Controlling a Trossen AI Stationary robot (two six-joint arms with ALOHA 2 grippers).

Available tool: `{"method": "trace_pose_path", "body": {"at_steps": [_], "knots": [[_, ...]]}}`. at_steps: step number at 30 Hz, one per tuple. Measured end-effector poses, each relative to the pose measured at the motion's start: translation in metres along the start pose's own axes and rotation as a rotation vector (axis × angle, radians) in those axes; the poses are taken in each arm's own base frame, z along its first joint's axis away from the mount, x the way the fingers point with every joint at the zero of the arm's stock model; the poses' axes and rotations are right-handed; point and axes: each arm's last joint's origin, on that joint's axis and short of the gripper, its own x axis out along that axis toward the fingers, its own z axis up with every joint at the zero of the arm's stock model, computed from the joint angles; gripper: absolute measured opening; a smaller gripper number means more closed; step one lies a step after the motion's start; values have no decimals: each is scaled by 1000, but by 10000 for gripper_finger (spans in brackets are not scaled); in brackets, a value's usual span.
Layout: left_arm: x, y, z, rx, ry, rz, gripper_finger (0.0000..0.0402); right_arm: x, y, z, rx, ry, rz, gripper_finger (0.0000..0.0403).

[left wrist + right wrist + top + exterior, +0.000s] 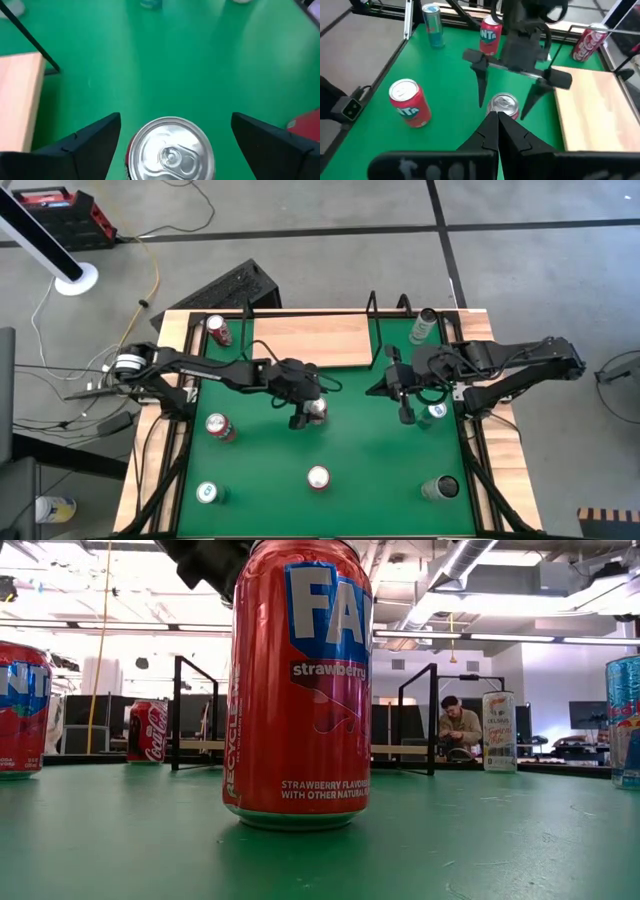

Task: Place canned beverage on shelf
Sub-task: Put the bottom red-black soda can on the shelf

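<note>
high view: left gripper over the can on the green mat, just off the shelf front edge; right gripper parked off the shelf's right end, fingers pinched shut, holding nothing.
step in hand: likely closing on the can; best to centre the fingers either side of the body, sink below the rim, squeeze only when level.
low view: a red can fills the foreground, upright on the mat; shelf far behind, board low between black wire ends; this is not the can under the left gripper.
left wrist view: left gripper spread wide; can top between the fingers, clear gap on both sides, nothing touching; shelf board beside, apart from the can.
right wrist view: left gripper straddling the can, tips pointing down beside it, can standing near the shelf edge; right gripper tips together, empty.
risk: clipping the rim could tip the can toward the shelf.
</note>
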Motion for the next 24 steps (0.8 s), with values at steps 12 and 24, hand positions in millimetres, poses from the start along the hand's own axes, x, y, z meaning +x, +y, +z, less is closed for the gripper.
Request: {"method": "trace_pose_path", "body": {"at_steps": [12, 24], "knots": [[13, 11, -17, 98, 89, -31, 366, 6, -7, 2, 79, -13, -82, 22], [6, 34, -19, 129, 73, -92, 276, 2, -13, 0, 188, -14, -109, 23]]}}
